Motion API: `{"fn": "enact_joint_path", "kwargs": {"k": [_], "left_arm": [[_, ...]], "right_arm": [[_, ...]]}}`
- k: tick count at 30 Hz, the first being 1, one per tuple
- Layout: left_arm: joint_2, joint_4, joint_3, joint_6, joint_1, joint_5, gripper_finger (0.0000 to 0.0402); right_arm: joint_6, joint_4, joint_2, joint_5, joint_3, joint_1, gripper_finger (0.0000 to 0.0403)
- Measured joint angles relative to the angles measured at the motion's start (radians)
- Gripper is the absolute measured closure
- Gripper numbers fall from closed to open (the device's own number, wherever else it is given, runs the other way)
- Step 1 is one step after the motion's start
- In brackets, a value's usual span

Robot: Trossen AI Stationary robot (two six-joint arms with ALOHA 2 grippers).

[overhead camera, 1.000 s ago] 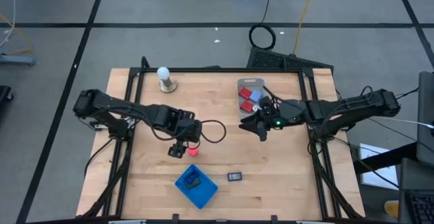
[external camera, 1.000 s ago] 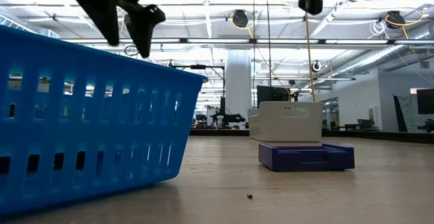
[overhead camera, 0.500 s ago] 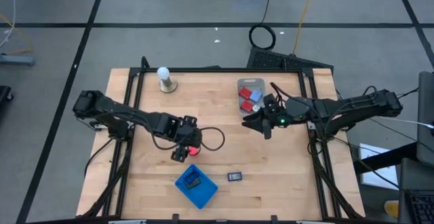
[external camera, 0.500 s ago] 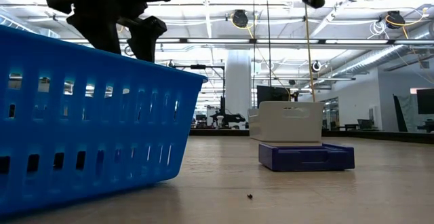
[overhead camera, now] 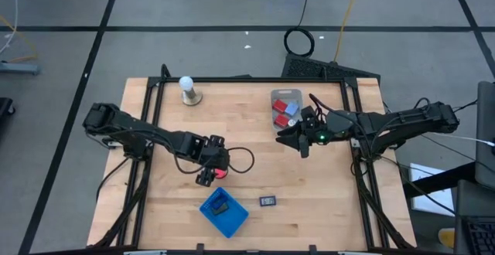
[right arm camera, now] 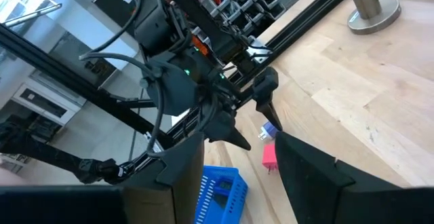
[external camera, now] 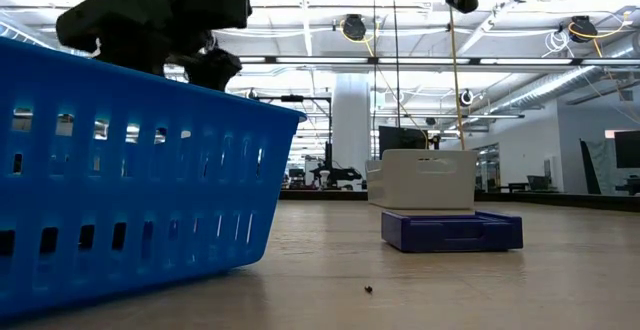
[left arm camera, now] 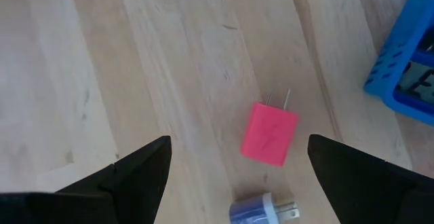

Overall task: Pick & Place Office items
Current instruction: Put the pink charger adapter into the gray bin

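My left gripper (overhead camera: 206, 178) (left arm camera: 237, 140) is open and hovers low over the table's middle, next to the blue basket (overhead camera: 224, 212). A red block with two metal prongs (left arm camera: 269, 134) (overhead camera: 221, 171) lies flat on the wood, between and ahead of its fingers. A pale blue tube with prongs (left arm camera: 260, 210) lies just beside the block. A flat black rectangle (overhead camera: 267, 201) rests on the table right of the basket. My right gripper (overhead camera: 300, 147) (right arm camera: 241, 139) is open and hangs above the table near the grey bin (overhead camera: 285, 108), which holds red and blue pieces.
A white ball on a round stand (overhead camera: 187, 90) sits near the far edge. In the low view the blue basket (external camera: 120, 170) fills the left, and a white box behind a small dark blue object (external camera: 450, 228) stands farther back. Bare wood lies between the arms.
My left gripper has come down and shifted a little toward the near edge, closing in on the red block while staying open. The red block and the other pieces have not moved.
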State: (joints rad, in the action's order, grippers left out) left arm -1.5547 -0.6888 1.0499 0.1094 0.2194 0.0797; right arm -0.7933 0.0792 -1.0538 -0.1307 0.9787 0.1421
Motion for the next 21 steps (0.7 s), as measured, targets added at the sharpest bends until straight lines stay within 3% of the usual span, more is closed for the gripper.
{"fn": "enact_joint_path", "kwargs": {"k": [13,21], "left_arm": [[0.000,0.164,-0.097,-0.012,0.041,0.001,0.0053],[0.000,0.167,-0.109,0.051,0.080,0.035,0.0053]], "right_arm": [[0.020,0.000,0.000,-0.004,0.000,0.000,0.0231],[0.024,0.000,0.000,-0.004,0.000,0.000,0.0231]]}}
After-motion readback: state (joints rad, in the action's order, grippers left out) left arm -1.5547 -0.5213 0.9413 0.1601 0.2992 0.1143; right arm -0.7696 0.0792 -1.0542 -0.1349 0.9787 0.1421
